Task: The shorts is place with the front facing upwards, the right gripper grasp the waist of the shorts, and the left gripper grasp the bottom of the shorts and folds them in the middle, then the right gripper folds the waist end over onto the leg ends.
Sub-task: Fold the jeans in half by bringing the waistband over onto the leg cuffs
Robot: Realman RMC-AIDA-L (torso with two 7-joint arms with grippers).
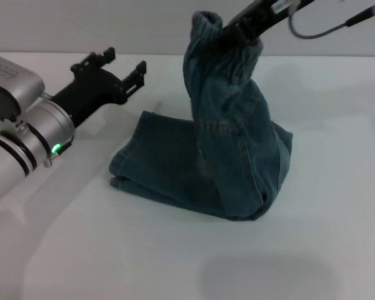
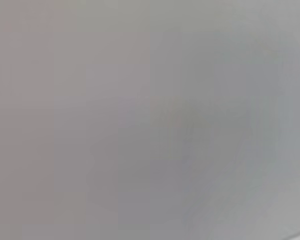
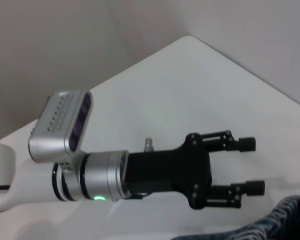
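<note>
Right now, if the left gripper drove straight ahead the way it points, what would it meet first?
Probably nothing: the left gripper, open and empty, aims over bare table, passing left of the raised shorts. Depth is hard to judge.

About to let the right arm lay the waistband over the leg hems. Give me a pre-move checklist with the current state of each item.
1. Right tool holds the waistband, lifted off the table: ok.
2. Shorts already folded lengthwise, legs stacked: ok.
3. Leg hems lie flat on the table: ok.
4. Left tool open, holding nothing: ok.
5. Left tool clear of the fold path: cannot tell; it hovers beside the hem end.
6. Grip firmness on the waistband: cannot tell; cloth hides the fingers.
</note>
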